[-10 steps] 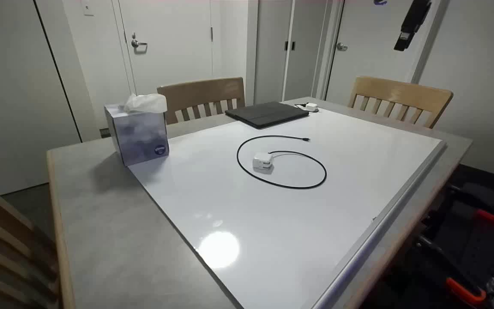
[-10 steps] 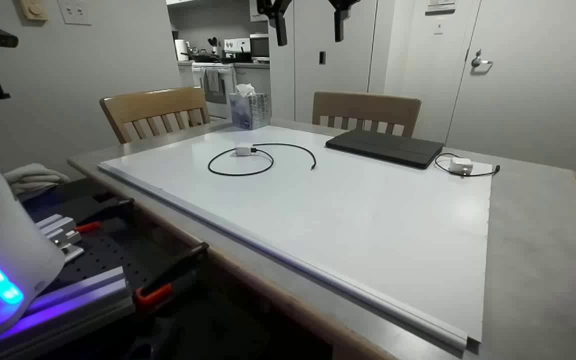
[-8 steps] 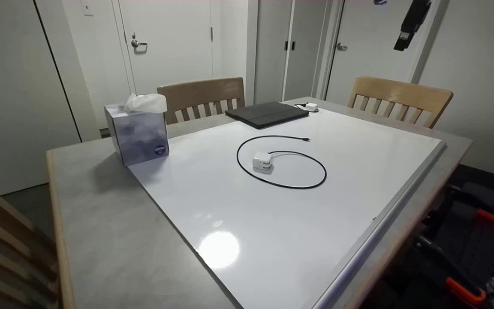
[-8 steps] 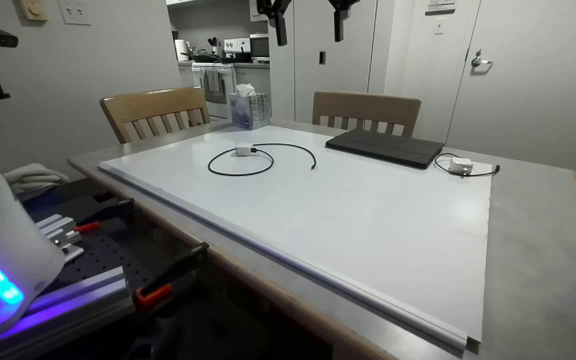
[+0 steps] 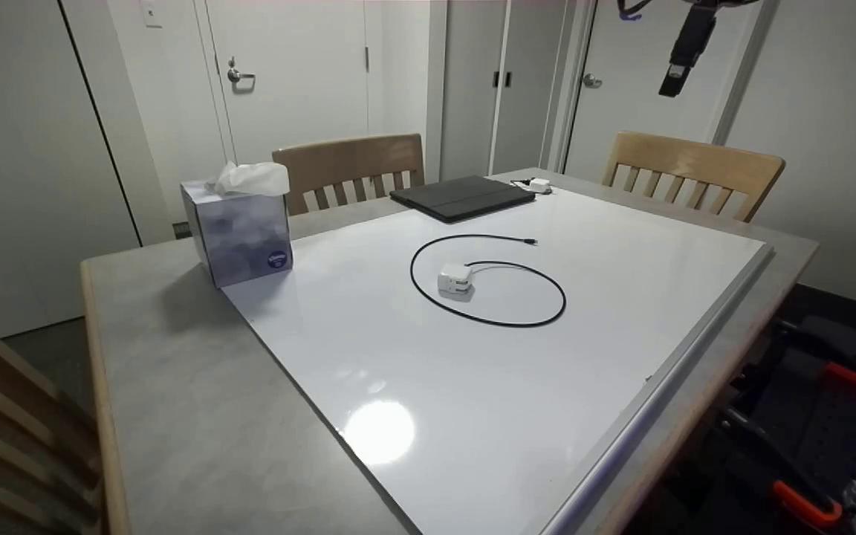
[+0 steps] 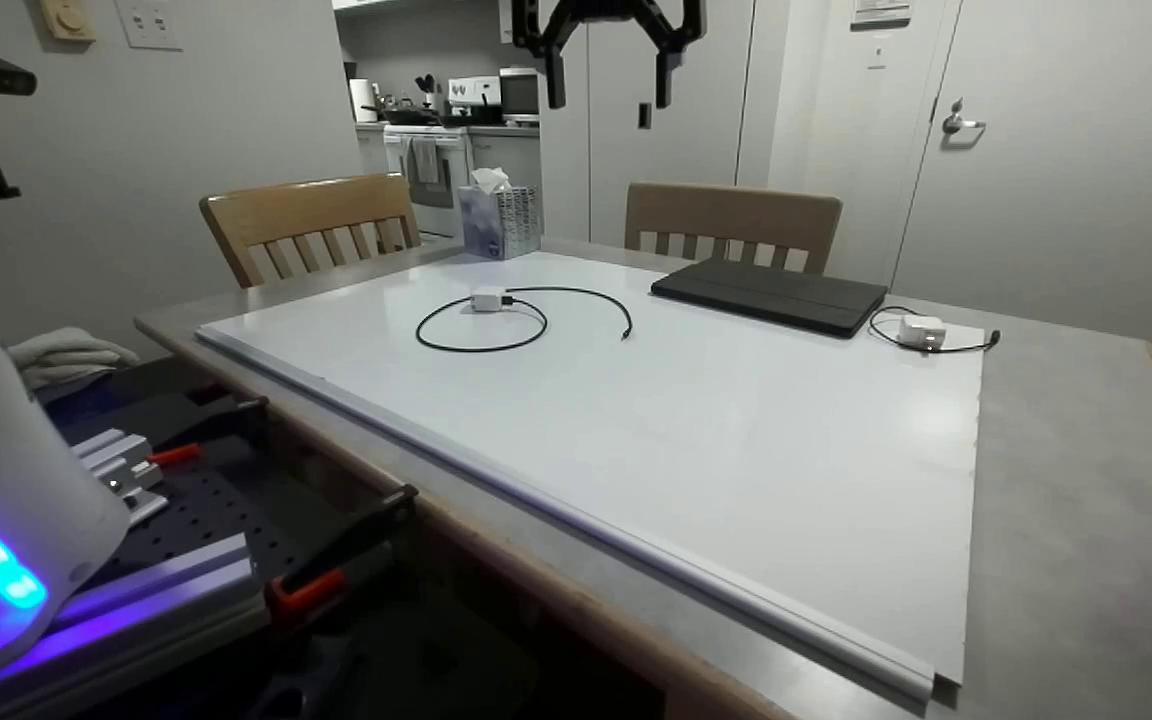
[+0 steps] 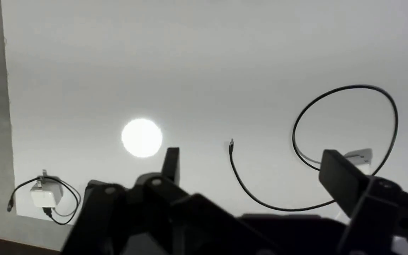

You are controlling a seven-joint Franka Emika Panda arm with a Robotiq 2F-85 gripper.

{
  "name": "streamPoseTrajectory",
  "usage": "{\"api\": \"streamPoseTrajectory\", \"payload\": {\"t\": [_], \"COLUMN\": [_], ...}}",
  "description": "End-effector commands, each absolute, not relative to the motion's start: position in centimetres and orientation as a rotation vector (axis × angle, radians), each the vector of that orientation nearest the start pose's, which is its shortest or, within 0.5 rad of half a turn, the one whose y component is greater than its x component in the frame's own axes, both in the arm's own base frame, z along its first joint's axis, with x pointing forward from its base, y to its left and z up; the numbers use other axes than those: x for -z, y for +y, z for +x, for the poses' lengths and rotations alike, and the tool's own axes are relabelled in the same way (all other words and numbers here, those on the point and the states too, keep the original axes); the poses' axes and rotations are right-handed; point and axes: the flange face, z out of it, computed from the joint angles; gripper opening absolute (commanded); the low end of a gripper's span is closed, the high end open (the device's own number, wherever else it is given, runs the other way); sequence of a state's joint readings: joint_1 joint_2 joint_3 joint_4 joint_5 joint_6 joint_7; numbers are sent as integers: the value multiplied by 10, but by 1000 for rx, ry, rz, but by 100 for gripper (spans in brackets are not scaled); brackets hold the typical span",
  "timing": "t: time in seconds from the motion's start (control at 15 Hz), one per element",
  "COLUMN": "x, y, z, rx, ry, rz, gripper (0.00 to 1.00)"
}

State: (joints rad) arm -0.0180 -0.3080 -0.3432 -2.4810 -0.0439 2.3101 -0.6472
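My gripper (image 6: 609,104) hangs high above the white board (image 6: 736,450), its two black fingers (image 7: 344,177) wide apart with only air between them. In an exterior view it shows edge-on, as a dark gripper (image 5: 675,83) near the top right. A white charger (image 5: 455,279) with a looped black cable (image 5: 564,301) lies on the board. From the wrist, the free end of that cable (image 7: 231,148) appears between the fingers, far below, while the right finger partly hides the charger. Another white charger (image 7: 46,194) with a short black cord sits at the board's corner.
A flat black case (image 6: 768,296) lies at the board's far edge, between the chargers. The tissue box (image 5: 246,238) stands at another corner. A metal rail (image 6: 576,505) runs along the board's robot-side edge. Wooden chairs (image 6: 733,215) surround the grey table (image 6: 1076,480).
The gripper has come lower in both exterior views and shifted a little left in one, so more of it shows. Its fingers stay apart. Objects on the table have not moved.
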Motion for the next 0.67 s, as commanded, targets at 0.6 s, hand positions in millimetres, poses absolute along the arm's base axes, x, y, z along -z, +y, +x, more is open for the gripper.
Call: {"api": "streamPoseTrajectory", "payload": {"t": [0.6], "x": [-353], "y": [-158], "z": [481], "rx": [71], "ry": [-718], "rz": [-2994], "gripper": [100]}}
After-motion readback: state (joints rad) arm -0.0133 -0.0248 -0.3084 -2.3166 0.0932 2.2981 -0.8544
